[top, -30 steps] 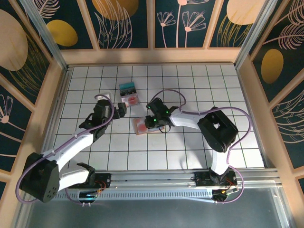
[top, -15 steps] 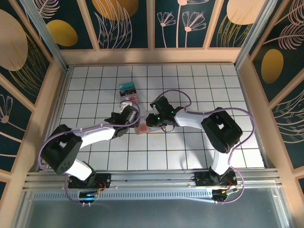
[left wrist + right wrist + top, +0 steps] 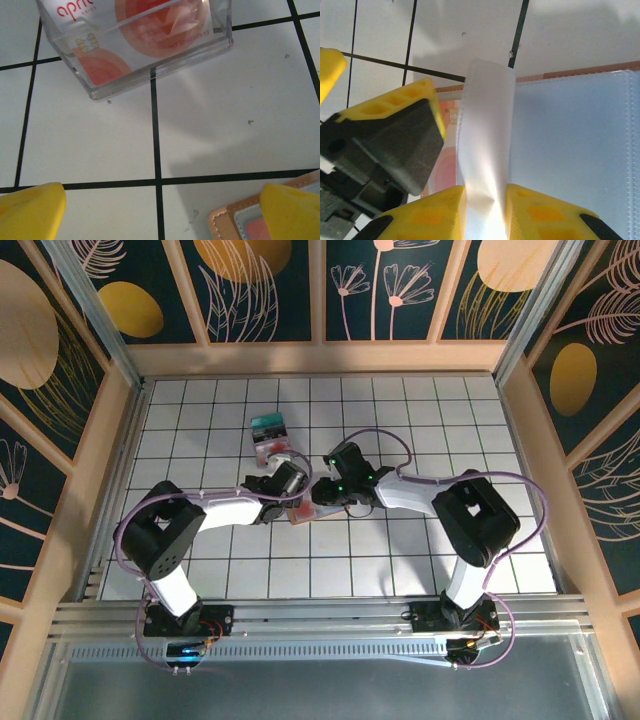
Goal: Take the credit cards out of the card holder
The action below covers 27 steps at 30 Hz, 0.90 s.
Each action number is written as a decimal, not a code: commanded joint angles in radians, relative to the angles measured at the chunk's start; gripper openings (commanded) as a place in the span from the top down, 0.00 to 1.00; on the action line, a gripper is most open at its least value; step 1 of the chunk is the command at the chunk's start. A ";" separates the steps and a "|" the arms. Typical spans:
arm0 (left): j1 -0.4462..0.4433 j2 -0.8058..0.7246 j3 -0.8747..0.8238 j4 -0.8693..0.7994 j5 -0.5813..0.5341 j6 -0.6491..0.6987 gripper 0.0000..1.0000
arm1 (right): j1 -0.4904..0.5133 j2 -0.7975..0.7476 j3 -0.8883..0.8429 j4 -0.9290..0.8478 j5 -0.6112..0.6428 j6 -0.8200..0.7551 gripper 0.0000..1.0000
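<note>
While wide apart, left tool (image 3: 160,215) beside one card holder (image 3: 231,223); right tool (image 3: 485,205) tight on one white strip (image 3: 487,125); two cards (image 3: 268,424) beyond.

A white tabletop (image 3: 400,560) ruled in a black grid sits inside a pale wooden surround (image 3: 320,358). Dark teal wall panels (image 3: 400,285) printed with pink leaf outlines and mustard ovals rise above it, split by silvery corner posts (image 3: 92,310). A metal rail (image 3: 320,612) crosses the near edge. Lighting seems even, probably from overhead.

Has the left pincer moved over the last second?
Yes. The left pincer swung rightward, from left of the red card to just below it, beside the holder.
</note>
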<state>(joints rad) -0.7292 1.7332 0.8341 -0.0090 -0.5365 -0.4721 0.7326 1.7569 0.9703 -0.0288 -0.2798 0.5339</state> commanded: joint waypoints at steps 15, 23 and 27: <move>-0.057 0.091 0.105 -0.009 -0.051 0.041 0.01 | -0.051 -0.215 -0.117 0.040 0.163 0.055 0.61; -0.104 0.141 0.204 -0.026 -0.062 0.059 0.01 | -0.073 -0.377 -0.193 0.024 0.345 0.094 0.58; -0.118 0.174 0.244 -0.030 -0.053 0.068 0.01 | -0.074 -0.447 -0.207 -0.008 0.441 0.103 0.58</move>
<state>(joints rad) -0.8383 1.8755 1.0405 -0.0124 -0.5777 -0.4225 0.6632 1.3636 0.7784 -0.0120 0.0387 0.6132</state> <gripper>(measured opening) 0.988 0.420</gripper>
